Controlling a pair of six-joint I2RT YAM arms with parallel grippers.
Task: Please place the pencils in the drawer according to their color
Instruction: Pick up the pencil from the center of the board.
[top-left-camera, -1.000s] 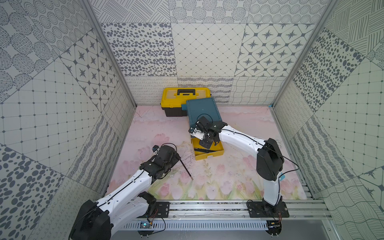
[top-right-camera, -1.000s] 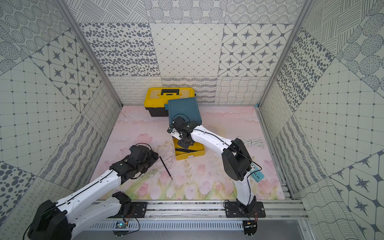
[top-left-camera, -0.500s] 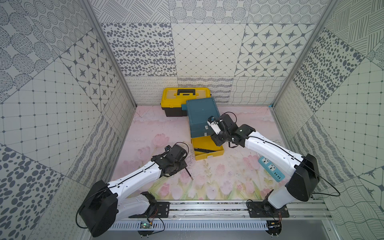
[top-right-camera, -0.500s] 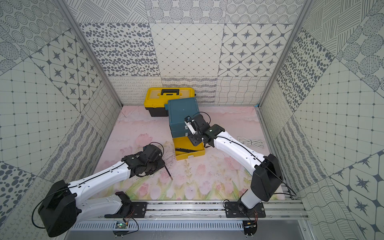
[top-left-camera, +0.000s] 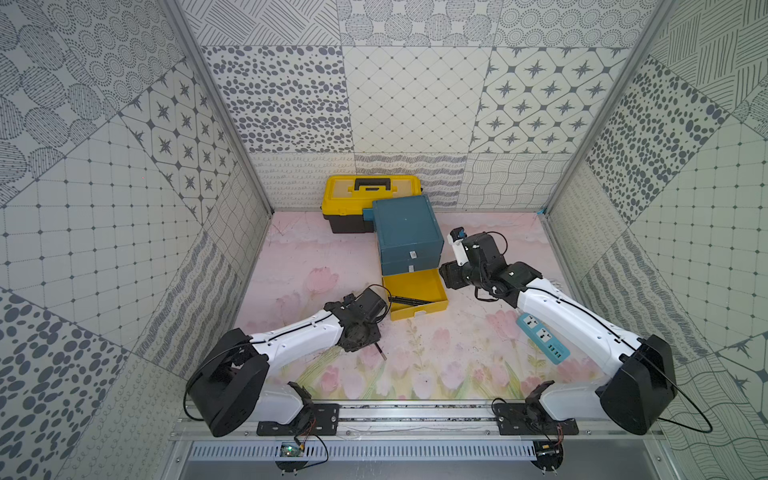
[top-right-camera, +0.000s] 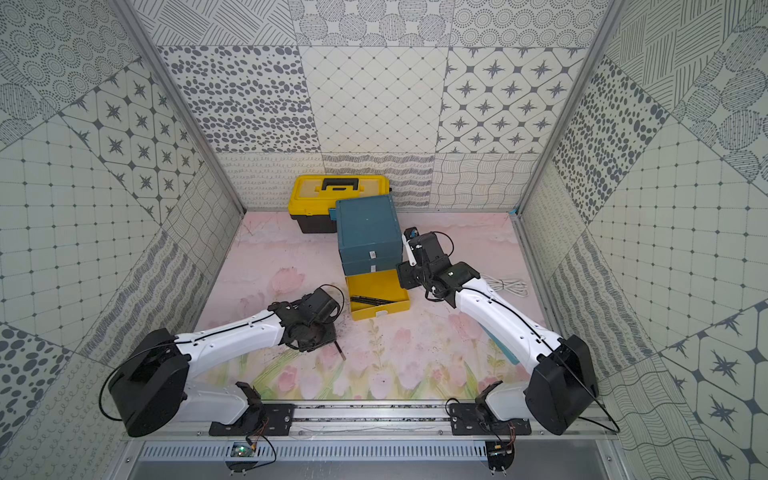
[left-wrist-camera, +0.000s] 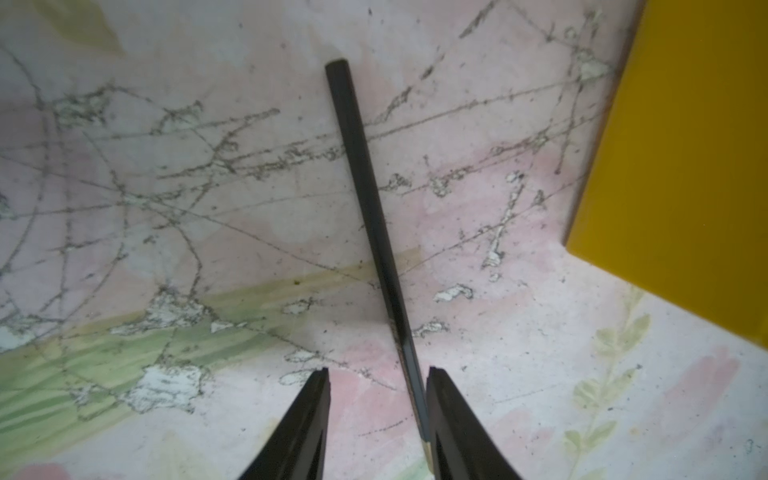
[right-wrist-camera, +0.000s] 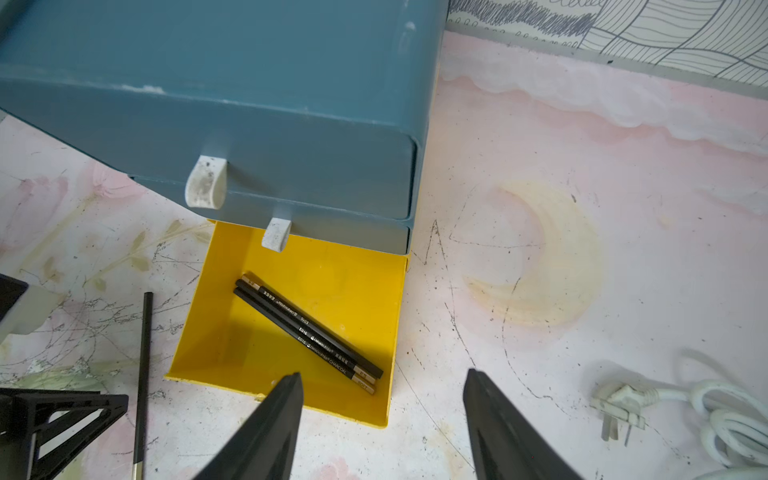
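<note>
Floral mat, black pencil lengthwise inside half-open left gripper, blunt end outward, loose; right gripper wide, empty.

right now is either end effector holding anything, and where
Nothing held yet: left end effector straddles the black pencil near one end, jaws apart; right end effector is empty.

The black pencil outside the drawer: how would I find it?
Start at the teal cabinet with its yellow bottom drawer pulled out. Beside it, on the flowery mat, lies one black pencil, between the fingers of the left hand. Three black pencils lie inside; this one alone lies outside.
</note>
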